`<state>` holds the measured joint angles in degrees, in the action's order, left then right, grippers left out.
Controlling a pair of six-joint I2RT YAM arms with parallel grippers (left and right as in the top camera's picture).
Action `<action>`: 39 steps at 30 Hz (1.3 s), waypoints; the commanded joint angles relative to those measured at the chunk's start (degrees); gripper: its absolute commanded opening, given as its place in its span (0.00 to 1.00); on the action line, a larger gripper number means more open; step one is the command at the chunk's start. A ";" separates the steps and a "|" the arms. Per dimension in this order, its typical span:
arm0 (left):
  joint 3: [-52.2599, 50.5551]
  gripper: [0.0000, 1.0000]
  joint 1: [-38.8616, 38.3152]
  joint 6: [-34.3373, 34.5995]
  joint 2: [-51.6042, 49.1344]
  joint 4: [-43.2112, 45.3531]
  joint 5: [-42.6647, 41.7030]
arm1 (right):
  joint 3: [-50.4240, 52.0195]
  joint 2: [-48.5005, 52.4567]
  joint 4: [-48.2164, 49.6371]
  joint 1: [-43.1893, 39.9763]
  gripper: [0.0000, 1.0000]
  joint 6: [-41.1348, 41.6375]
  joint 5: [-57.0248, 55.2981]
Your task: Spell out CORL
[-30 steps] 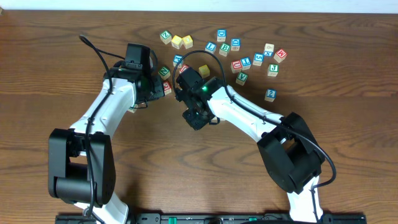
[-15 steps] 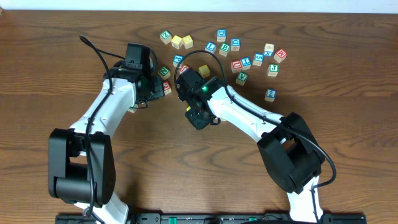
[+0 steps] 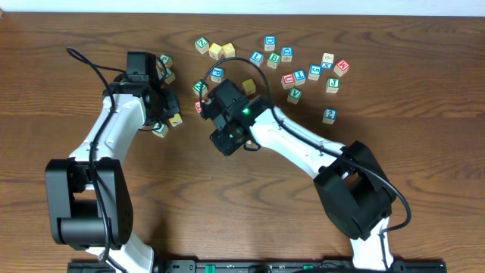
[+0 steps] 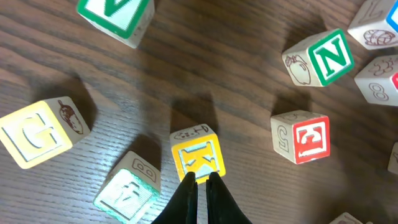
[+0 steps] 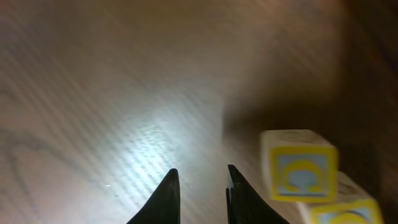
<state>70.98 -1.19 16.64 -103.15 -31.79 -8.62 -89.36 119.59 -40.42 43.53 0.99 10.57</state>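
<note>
Green N cube (image 4: 333, 57), yellow G cube (image 4: 34, 134)

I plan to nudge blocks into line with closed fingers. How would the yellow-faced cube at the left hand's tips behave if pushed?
The yellow-faced cube looks like rigid wood resting on a flat face, so it should slide, not roll. The left hand is shut to a narrow point; an off-centre push would probably spin it. Small, so likely light.

The right gripper (image 5: 202, 186) stands slightly parted (nothing between), left of a yellow-bordered cube (image 5: 300, 167).
</note>
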 commanded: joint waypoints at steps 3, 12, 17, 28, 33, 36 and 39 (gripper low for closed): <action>1.05 0.08 -0.13 -0.52 -0.37 -0.52 0.48 | -0.46 1.64 -0.31 0.50 0.18 -0.39 -0.61; 1.05 0.07 -0.17 -0.52 -0.39 -0.52 0.28 | -0.46 2.36 -0.07 0.33 0.18 1.75 -6.60; 1.03 0.08 -0.22 -0.52 -0.39 -0.52 0.28 | -0.44 2.95 -0.13 0.28 0.18 2.21 -7.98; 1.03 0.08 -2.97 -1.22 -0.52 -0.15 0.33 | -0.46 2.95 -0.90 -0.09 0.15 3.93 -10.23; 1.03 0.08 -3.30 -1.20 -0.52 0.39 0.31 | -0.46 2.93 -1.14 -0.87 0.16 4.81 -10.23; 1.03 0.08 -3.30 -1.20 -0.52 0.37 0.31 | -0.46 2.93 -1.42 -1.07 0.15 5.22 -10.21; 1.03 0.07 -3.30 -1.20 -0.52 0.39 0.31 | -0.59 2.86 -1.73 -1.07 0.15 5.20 -9.44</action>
<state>70.98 -4.56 16.43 -103.15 -31.46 -8.64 -89.36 121.99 -41.93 42.87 5.26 1.06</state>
